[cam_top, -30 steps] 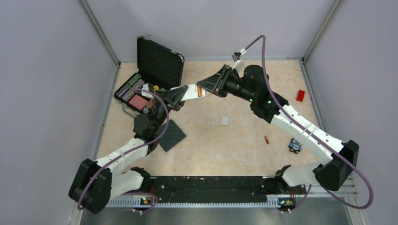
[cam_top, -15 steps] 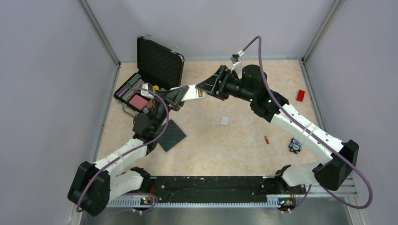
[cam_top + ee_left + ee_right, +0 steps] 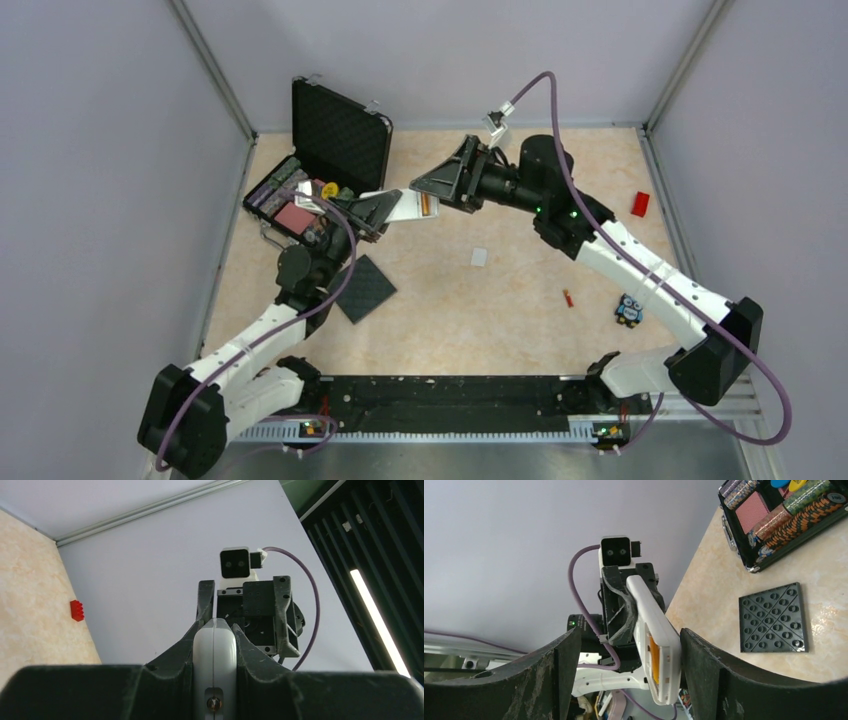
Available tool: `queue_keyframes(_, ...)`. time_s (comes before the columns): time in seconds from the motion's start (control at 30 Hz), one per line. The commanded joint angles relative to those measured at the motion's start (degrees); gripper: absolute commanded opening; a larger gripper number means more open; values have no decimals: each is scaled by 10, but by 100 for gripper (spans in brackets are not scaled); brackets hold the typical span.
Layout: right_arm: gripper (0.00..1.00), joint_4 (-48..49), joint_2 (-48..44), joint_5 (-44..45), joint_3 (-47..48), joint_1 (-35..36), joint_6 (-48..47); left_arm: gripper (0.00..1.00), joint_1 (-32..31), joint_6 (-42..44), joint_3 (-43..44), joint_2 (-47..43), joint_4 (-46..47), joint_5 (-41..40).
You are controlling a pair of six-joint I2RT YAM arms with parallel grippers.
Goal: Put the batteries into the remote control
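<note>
My left gripper (image 3: 214, 636) is clenched on the remote control (image 3: 650, 617), held aloft with one orange battery (image 3: 652, 655) in its slot. My right gripper (image 3: 626, 635) is spread around its free end. A second battery (image 3: 567, 297) lies on the beige marbled table (image 3: 480, 320), between lilac walls (image 3: 450, 50).

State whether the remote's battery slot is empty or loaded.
Loaded, at least partly: right wrist view shows an orange battery in the uncovered slot of the remote control.

The remote control (image 3: 646, 612) is smooth white plastic, the black pad (image 3: 772, 617) matt and studded.
</note>
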Motion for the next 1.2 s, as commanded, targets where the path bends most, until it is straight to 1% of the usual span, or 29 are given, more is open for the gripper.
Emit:
queue_keyframes(0.0,71,24,-17,-17,-6,-22,-9,0,3,24,-4,-17,3,8)
queue_keyframes(0.1,71,-41,-33,1,-22,-64,-24,0,3,37,-1,-32,-43,6)
queue_keyframes(0.17,69,-98,-46,20,-45,-112,-43,0,3,48,2,-43,-81,3)
queue_keyframes(0.23,67,-166,-58,65,-74,-159,-76,0,5,59,5,-51,-118,4)
queue_keyframes(0.3,67,-242,-66,150,-103,-201,-119,0,6,62,5,-53,-138,10)
queue_keyframes(0.33,67,-279,-68,217,-116,-210,-140,0,7,61,3,-53,-142,13)
queue_keyframes(0.37,68,-305,-69,310,-132,-213,-158,0,8,61,2,-52,-143,17)
queue_keyframes(0.4,69,-321,-70,355,-149,-217,-170,0,8,60,0,-52,-144,19)
queue_keyframes(0.5,71,-332,-66,406,-196,-240,-183,0,11,59,0,-49,-146,28)
queue_keyframes(0.57,73,-330,-56,420,-223,-250,-190,0,13,60,0,-48,-149,33)
queue_keyframes(0.73,74,-330,-23,442,-262,-270,-213,0,23,58,0,-45,-149,46)
queue_keyframes(0.93,72,-306,-11,378,-300,-288,-235,0,44,57,-9,-51,-141,59)
queue_keyframes(1.07,72,-300,-1,372,-324,-291,-233,0,58,52,-11,-46,-133,69)
queue_keyframes(1.17,71,-289,11,350,-339,-296,-242,0,64,48,-13,-41,-127,74)
